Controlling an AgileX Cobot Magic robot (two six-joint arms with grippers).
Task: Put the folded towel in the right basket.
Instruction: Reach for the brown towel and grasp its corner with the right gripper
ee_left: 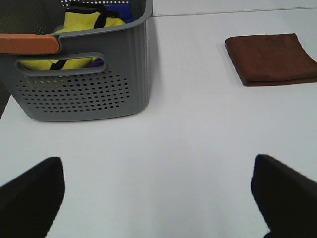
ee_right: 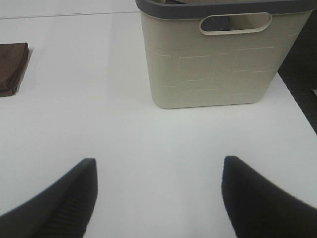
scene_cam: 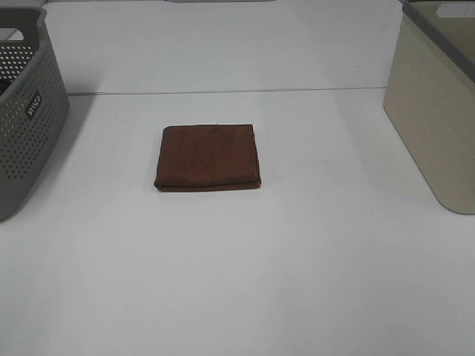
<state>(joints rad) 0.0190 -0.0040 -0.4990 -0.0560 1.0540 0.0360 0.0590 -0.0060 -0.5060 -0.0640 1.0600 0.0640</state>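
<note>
1. The folded towel (scene_cam: pixel 208 157) is a dark reddish-brown cloth, folded into a flat, nearly square pad several layers thick. Its top is smooth, and its stacked layers show as a thick lip along the side facing the near edge of the table.
2. It lies on the white table (scene_cam: pixel 237 282) about midway between the left and right edges, somewhat closer to the far edge than the near one. Nothing touches it.
3. The beige basket (scene_cam: pixel 438 126), with a dark grey rim and a slot handle, stands at the right edge toward the far right corner, well apart from the towel.
4. The grey perforated basket (scene_cam: pixel 22 126) stands at the left edge toward the far left corner. It holds a yellow item (ee_left: pixel 81 29) with black trim and a blue cloth (ee_left: pixel 119 10) behind it. An orange strip (ee_left: pixel 27 43) sits on its rim.
5. The left gripper (ee_left: pixel 157 168) hangs over bare table near the grey basket, its fingers spread wide with nothing between them.
6. The right gripper (ee_right: pixel 158 161) hangs over bare table in front of the beige basket, fingers likewise spread wide and holding nothing.
</note>
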